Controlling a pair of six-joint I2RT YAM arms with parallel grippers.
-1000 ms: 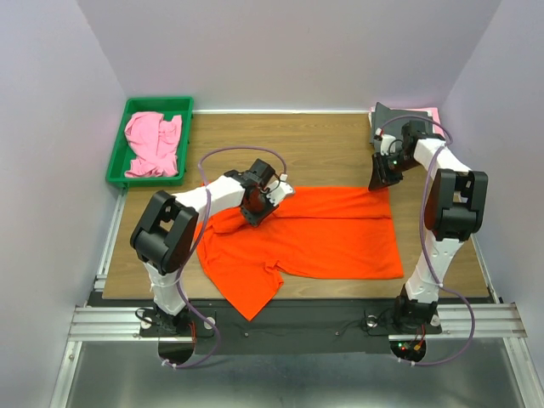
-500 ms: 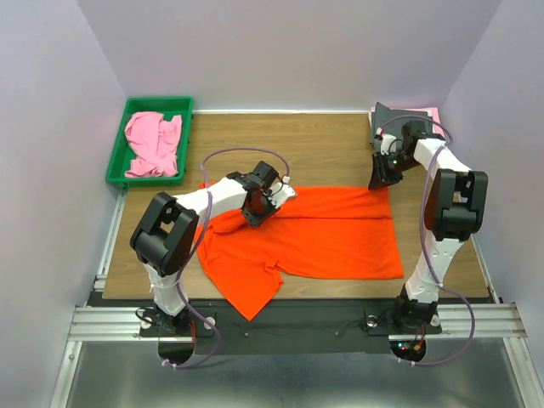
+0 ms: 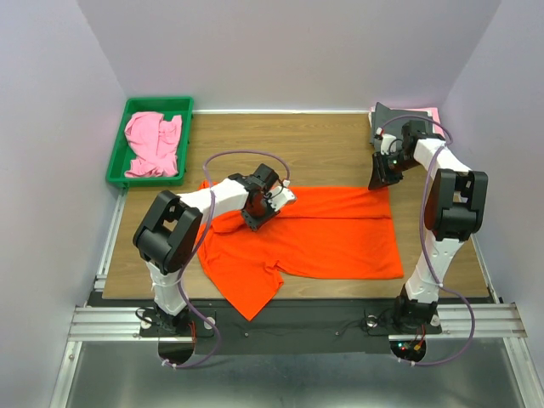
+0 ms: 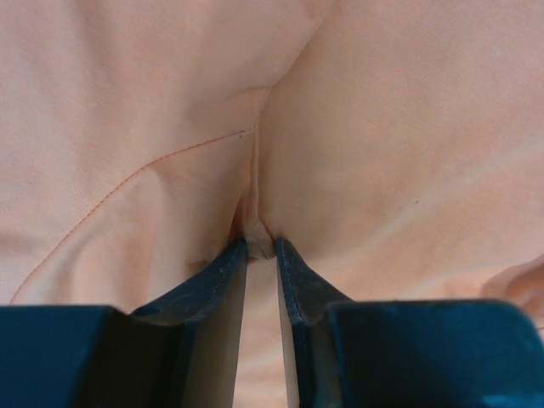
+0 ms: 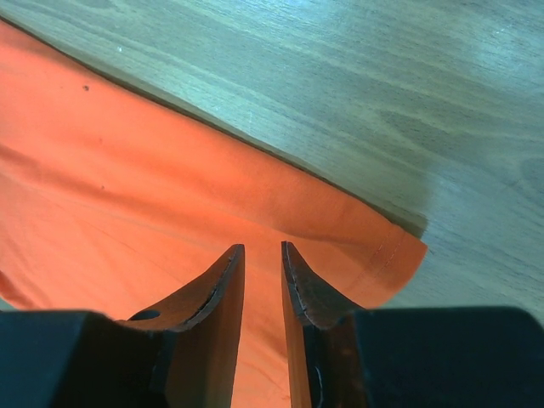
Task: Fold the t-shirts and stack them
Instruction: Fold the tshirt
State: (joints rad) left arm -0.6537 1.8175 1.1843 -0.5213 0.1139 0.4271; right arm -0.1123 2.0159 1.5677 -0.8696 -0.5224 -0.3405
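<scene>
**Work item position.** The orange t-shirt (image 3: pixel 331 238) is laid flat on the wooden table (image 3: pixel 323 140), in the middle and near part of the surface. Its long axis runs left to right across the table. The straight hem edge faces right. The sleeve end faces left, where a pointed flap of cloth reaches toward the near edge. A lengthwise crease is seen parallel to the far edge of the garment.

**Left end effector.** The left gripper (image 4: pixel 260 245) is lowered onto the left half of the shirt, close to its far edge. The fingers (image 4: pixel 212 293) are set only a narrow gap apart. A small raised ridge of cloth is pinched between their tips, and wrinkles spread out from that point.

**Right end effector.** The right gripper (image 5: pixel 259 249) is placed at the far right corner of the shirt, just inside the hem. Its fingers (image 5: pixel 212 297) are likewise held a narrow gap apart, with orange cloth visible through the gap. Whether cloth is actually clamped there cannot be told.

**Other items.** A pink t-shirt (image 3: pixel 153 140) is bunched inside the green tray (image 3: pixel 117 161) at the far left corner. A dark grey t-shirt (image 3: pixel 389 115) is placed at the far right corner, well apart from the orange one.
</scene>
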